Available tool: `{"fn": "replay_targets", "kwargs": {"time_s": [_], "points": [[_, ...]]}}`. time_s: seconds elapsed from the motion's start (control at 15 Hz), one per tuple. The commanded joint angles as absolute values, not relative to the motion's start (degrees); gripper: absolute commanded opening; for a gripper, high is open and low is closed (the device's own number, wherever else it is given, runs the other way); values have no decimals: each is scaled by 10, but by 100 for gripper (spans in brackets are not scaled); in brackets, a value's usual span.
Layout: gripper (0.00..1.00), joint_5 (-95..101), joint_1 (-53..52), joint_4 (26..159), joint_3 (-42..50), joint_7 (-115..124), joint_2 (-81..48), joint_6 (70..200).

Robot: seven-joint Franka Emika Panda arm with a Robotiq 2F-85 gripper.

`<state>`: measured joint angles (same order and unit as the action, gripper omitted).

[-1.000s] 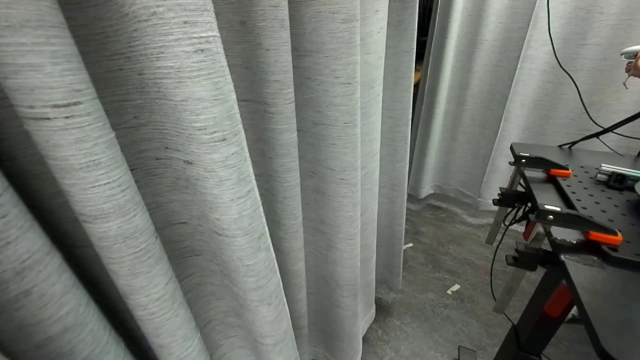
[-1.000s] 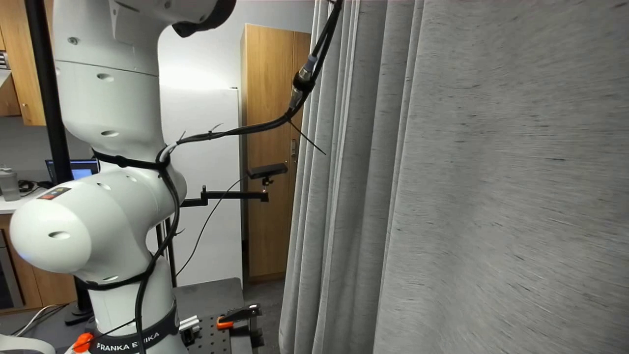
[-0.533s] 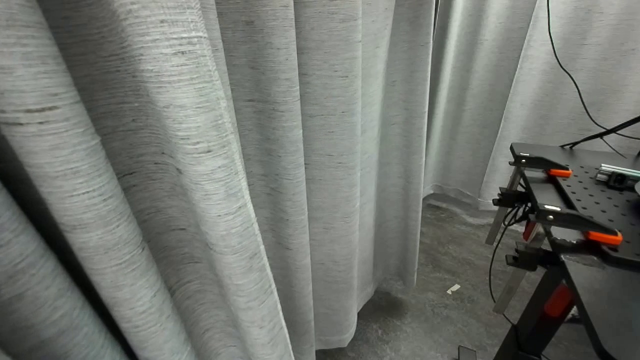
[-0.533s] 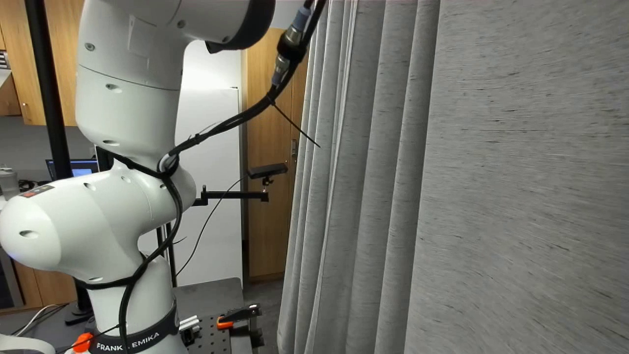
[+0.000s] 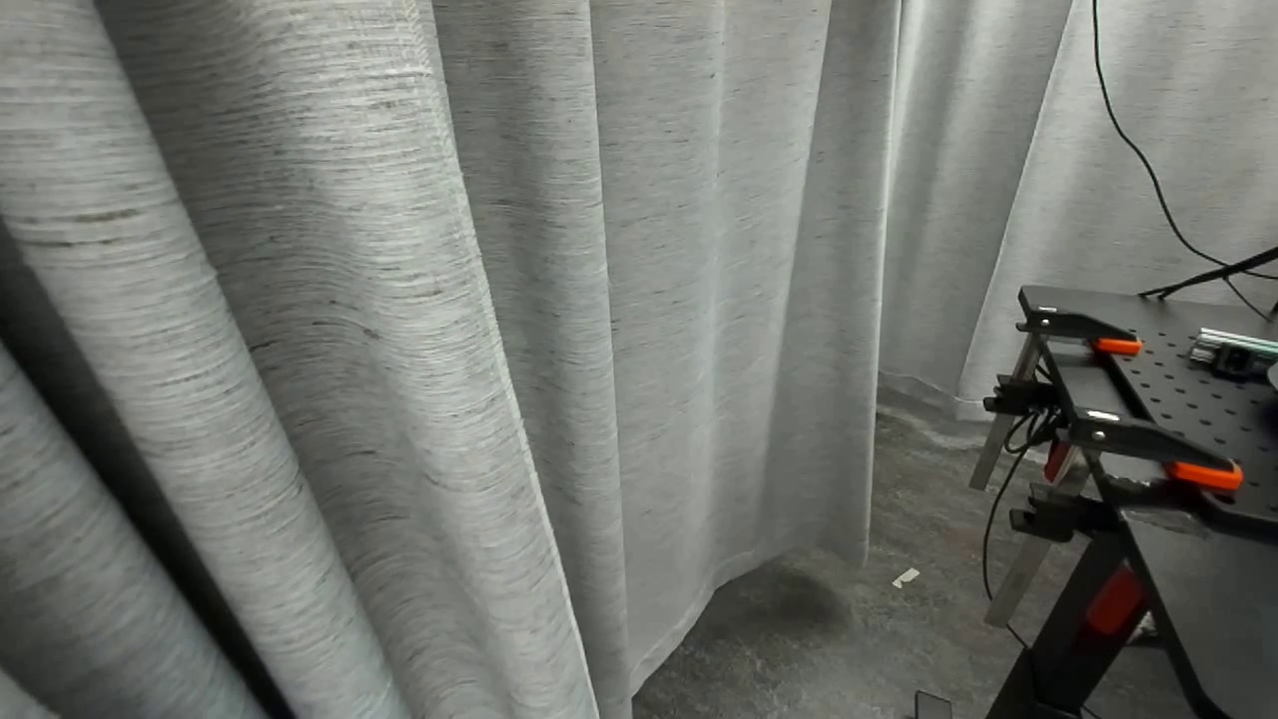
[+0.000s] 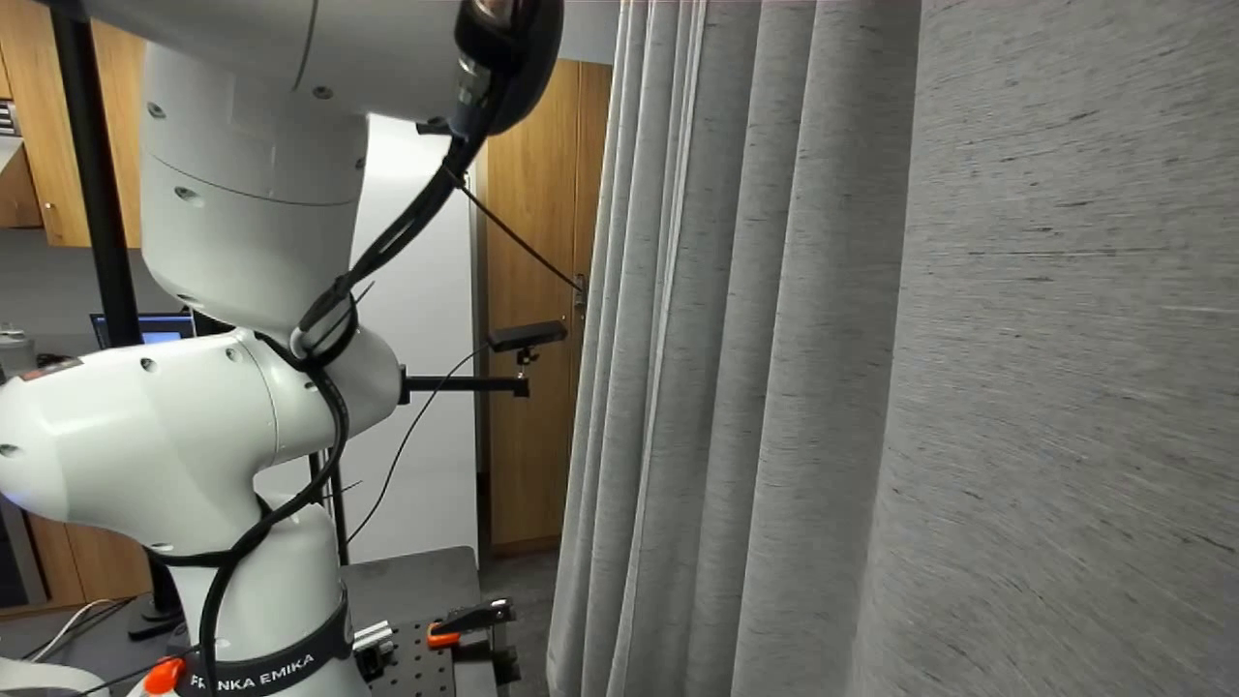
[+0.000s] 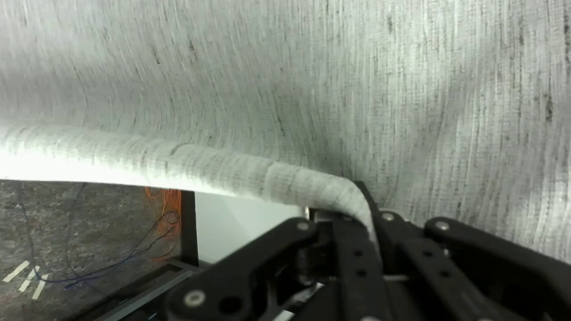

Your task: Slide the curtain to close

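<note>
Plainly, the light grey curtain (image 5: 699, 300) hangs alongside the near edge of the desk (image 5: 1228, 599), apart from it; its weight and overhead drag could outdo a small hold. The white arm (image 6: 165, 426), set in from that edge, may run out of reach before closing is done. Its black cable bundle (image 6: 420, 211) might catch if twisted. The clamps (image 5: 1158, 444) on the edge could snag the hem (image 5: 684, 612) should it swing in. The gripper (image 7: 357, 205) is pinched on a fold (image 7: 285, 183) of the curtain; how deep is hidden, so a fast pull might slip it.
</note>
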<state>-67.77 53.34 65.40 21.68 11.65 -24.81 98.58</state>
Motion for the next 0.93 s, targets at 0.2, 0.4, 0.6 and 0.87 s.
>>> {"fn": "replay_targets", "kwargs": {"time_s": [0.2, 0.4, 0.6, 0.87], "points": [[0, -662, 577, 606, 182, 137, -303, 985], [0, -666, 588, 588, 173, 142, -315, 974], [0, -669, 615, 568, 169, 151, -338, 968], [0, -675, 648, 554, 162, 172, -351, 965]]}}
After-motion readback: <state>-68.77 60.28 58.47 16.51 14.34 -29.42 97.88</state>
